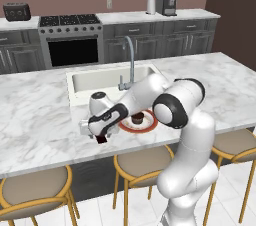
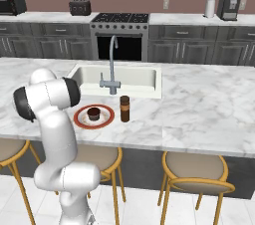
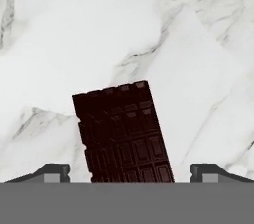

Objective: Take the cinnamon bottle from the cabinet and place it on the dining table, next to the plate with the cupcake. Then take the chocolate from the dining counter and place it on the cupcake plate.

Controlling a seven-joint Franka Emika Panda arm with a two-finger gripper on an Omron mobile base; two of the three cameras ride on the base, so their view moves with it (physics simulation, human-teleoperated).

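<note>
A dark chocolate bar (image 3: 124, 134) lies flat on the white marble counter, slightly tilted, between the two fingertips of my gripper (image 3: 129, 173). The jaws stand wide, with a gap on each side of the bar. From the left base view the gripper (image 1: 96, 134) hangs low over the chocolate (image 1: 103, 140) near the counter's front edge, left of the red-rimmed plate (image 1: 148, 126) with the cupcake (image 1: 137, 118). The right base view shows the brown cinnamon bottle (image 2: 124, 108) upright just right of the plate (image 2: 105, 119) and cupcake (image 2: 93, 114).
Behind the plate are the sink (image 1: 82, 82) and its tall faucet (image 1: 131, 60). Stools (image 1: 145, 162) stand under the counter's front edge. Bare marble (image 2: 199, 104) stretches to the right of the bottle.
</note>
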